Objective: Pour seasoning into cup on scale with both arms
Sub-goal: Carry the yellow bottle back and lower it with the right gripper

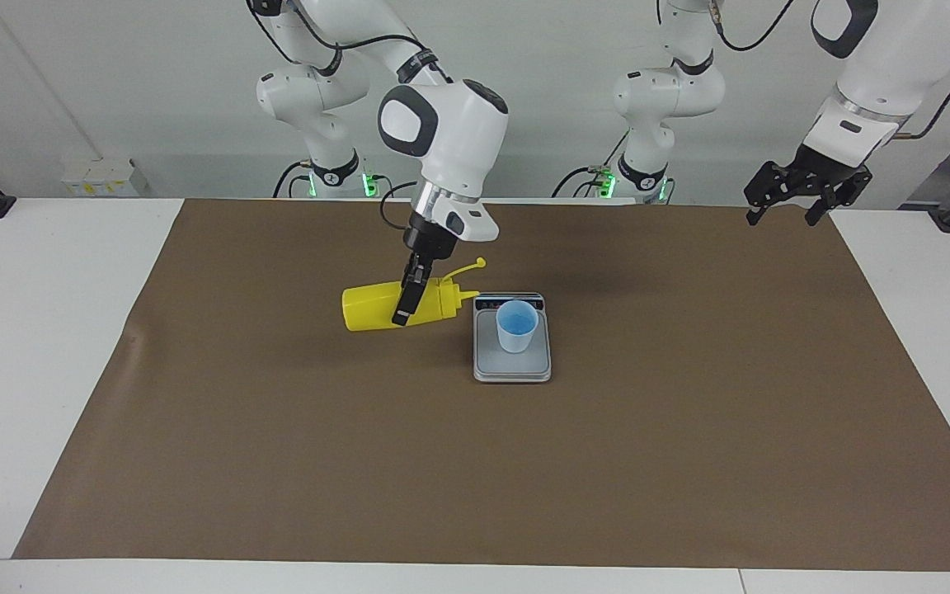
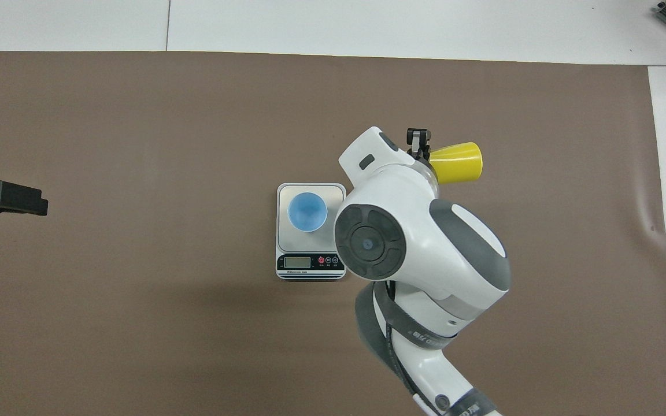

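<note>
Surface: brown mat (image 1: 277, 462) over a white table (image 1: 46, 330), pale wall at the robots' end.
Cup: light-blue cup (image 1: 516, 326) stands upright on the scale, open mouth up; I see nothing in it.
Scale: grey scale (image 1: 512, 367) mid-mat, display strip toward the robots, apparently so added weight can be read.
Seasoning: yellow squeeze bottle (image 1: 376, 304) tipped on its side, nozzle aimed at the cup and reaching the scale's edge, probably set up to pour; cap strap hangs loose.
Right gripper: right gripper (image 1: 407, 299) clamps the bottle around its middle.
Left gripper: left gripper (image 1: 797, 191) waits over the mat's corner at the left arm's end, fingers spread, holding nothing.
</note>
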`<action>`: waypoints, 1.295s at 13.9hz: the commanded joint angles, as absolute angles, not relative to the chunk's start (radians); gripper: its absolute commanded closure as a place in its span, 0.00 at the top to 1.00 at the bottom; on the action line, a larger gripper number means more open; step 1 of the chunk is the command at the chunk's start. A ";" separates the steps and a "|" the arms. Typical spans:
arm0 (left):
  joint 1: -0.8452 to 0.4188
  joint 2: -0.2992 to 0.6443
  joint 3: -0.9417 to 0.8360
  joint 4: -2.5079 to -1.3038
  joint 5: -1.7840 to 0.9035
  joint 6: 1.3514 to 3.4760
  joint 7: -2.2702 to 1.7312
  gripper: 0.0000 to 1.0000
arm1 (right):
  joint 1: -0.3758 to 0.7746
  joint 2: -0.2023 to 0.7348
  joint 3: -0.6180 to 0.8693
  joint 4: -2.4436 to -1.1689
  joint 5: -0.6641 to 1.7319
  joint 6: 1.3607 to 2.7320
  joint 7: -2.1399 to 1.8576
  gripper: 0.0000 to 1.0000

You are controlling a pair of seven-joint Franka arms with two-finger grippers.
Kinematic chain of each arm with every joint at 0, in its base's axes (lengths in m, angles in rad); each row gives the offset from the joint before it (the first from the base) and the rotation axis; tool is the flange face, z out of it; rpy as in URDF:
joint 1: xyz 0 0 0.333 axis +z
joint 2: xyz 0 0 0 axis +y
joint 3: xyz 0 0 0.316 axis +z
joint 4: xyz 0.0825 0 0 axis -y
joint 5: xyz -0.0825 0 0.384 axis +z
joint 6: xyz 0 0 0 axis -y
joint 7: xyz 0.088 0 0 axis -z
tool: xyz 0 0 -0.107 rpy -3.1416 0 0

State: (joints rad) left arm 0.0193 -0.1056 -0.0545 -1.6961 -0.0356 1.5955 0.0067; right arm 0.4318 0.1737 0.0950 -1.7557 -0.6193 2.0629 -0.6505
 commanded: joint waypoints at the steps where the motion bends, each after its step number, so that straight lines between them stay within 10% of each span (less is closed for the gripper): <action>1: 0.032 -0.135 -0.060 -1.729 -0.048 1.603 -0.002 1.00 | 0.356 0.118 0.104 -1.784 -0.433 2.109 -0.722 0.00; 12: 0.031 -0.137 -0.060 -1.729 -0.048 1.603 -0.002 1.00 | -0.035 0.069 0.103 -1.825 0.503 2.172 -1.187 0.00; 18: 0.031 -0.137 -0.060 -1.729 -0.048 1.603 -0.002 1.00 | -0.191 -0.051 0.101 -2.106 0.871 2.207 -1.536 0.00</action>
